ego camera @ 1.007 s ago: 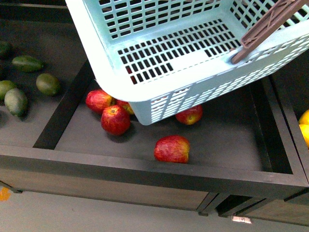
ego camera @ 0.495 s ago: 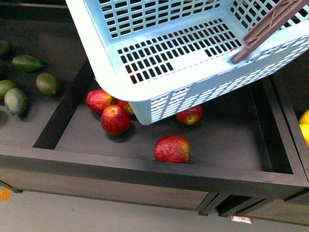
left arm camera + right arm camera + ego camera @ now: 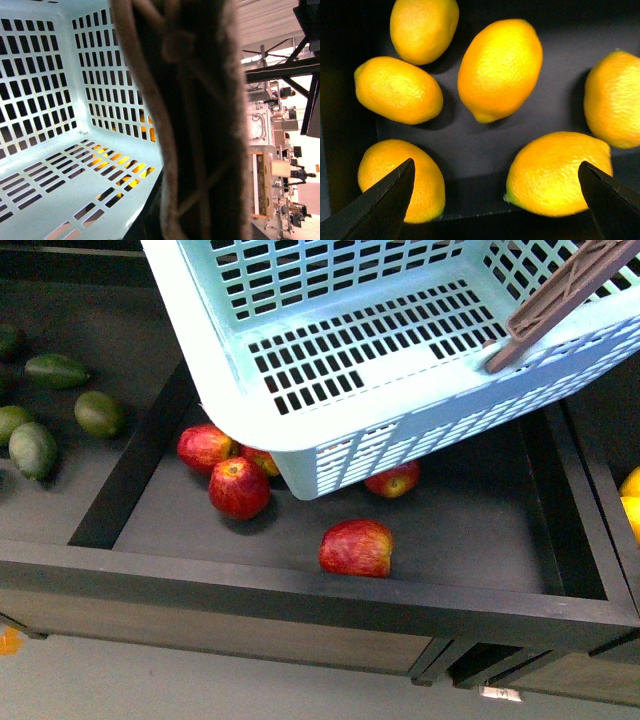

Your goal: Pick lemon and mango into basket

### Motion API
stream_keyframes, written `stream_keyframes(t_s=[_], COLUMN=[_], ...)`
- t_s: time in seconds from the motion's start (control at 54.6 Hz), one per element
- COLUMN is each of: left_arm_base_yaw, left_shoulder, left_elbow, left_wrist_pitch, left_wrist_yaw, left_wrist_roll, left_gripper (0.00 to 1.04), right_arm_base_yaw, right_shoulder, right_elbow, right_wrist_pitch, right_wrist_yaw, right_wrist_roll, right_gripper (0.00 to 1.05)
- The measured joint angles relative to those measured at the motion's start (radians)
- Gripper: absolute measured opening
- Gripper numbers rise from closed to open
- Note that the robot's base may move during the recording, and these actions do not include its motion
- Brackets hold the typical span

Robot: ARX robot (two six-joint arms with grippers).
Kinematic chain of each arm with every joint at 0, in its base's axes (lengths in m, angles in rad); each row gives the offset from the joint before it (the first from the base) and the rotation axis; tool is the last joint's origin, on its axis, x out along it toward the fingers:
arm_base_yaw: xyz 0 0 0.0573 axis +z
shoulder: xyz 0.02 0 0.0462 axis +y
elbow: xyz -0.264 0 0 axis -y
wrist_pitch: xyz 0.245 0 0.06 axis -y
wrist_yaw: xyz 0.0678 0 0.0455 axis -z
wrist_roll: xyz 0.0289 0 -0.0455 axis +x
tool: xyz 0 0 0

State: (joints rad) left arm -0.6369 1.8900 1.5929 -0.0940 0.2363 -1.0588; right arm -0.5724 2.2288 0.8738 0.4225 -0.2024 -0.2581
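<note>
lemon (image 3: 500,70) lies on the dark floor of a bin with five more lemons (image 3: 400,95) ringed around it. right claw (image 3: 495,164) hangs right above them, black fingers (image 3: 390,195) spread wide with nothing in them, a lemon near each tip. basket (image 3: 400,445) is up in the air, tilted, over the apple bin, with its brown handle (image 3: 560,295) at the right end. left wrist view is mostly blurry handle (image 3: 200,125) and slotted basket wall (image 3: 40,75), yellow glowing through the slots. the left claw only partly shows, so can't tell its state. red apples (image 3: 357,548) sit under the basket, green fruit (image 3: 100,413) one bin left.
</note>
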Motion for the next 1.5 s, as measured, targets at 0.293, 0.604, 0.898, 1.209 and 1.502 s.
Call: stream_keyframes(t_s=[0.293,0.604,0.898,1.209,1.502], left_arm_base_yaw=[-0.001,-0.001,-0.001,-0.001,-0.001], left_shoulder=[0.000,0.000,0.000,0.000,0.000], left_elbow=[0.000,0.000,0.000,0.000,0.000], left_wrist_pitch=[0.000,0.000,0.000,0.000,0.000], left_wrist_yaw=[0.001,0.001,0.000,0.000,0.000], left_wrist_roll=[0.000,0.000,0.000,0.000,0.000], left_gripper=[0.05,0.05,0.05,0.05,0.05], right_arm_base_yaw=[0.066,0.062,0.075,0.096,0.095], right_shoulder=[0.154,0.260,0.318,0.364,0.382], right_elbow=[0.184,0.304,0.382,0.451,0.445], right_wrist_pitch=[-0.037,-0.071,-0.093,-0.105,-0.078], right_wrist_yaw=[0.037,0.071,0.080,0.102,0.106], right_wrist_roll=[0.037,0.078,0.114,0.161,0.183], right_gripper=[0.96,0.96,0.96,0.96,0.65])
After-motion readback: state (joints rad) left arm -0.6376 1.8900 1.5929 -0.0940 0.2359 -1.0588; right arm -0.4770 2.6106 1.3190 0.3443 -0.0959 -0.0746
